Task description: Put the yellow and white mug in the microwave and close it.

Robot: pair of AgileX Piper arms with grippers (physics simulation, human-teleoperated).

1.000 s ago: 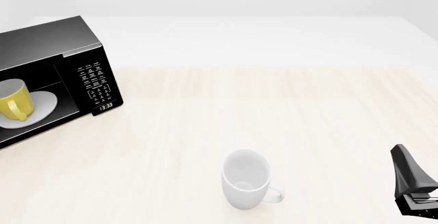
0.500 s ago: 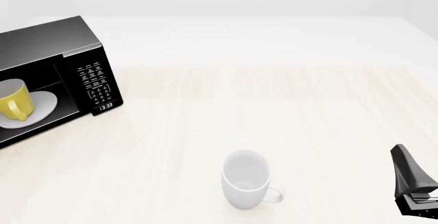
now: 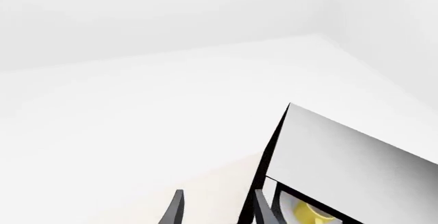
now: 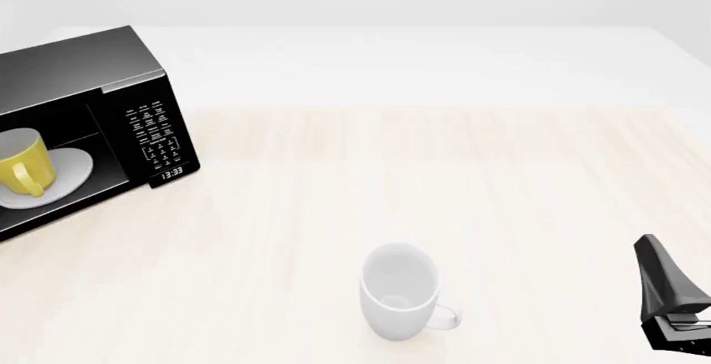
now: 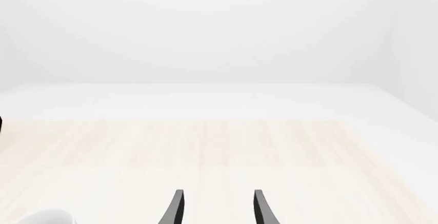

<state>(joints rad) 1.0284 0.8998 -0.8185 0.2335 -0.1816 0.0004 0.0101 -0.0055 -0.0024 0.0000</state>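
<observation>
Right arm (image 4: 670, 301) low at the table's near right edge, both arms' jaws parted, empty.

Pale wood table (image 4: 467, 181) (light grain); plain white walls.

A bare simulated test scene with kitchen props, not a lived-in room: a pale wood-grain counter (image 4: 444, 181) stands amid blank white walls and floor. The only furnishings are a black microwave (image 4: 78, 72) with a lit clock, a yellow mug on a white saucer inside it, and a plain white mug (image 4: 398, 291).
</observation>
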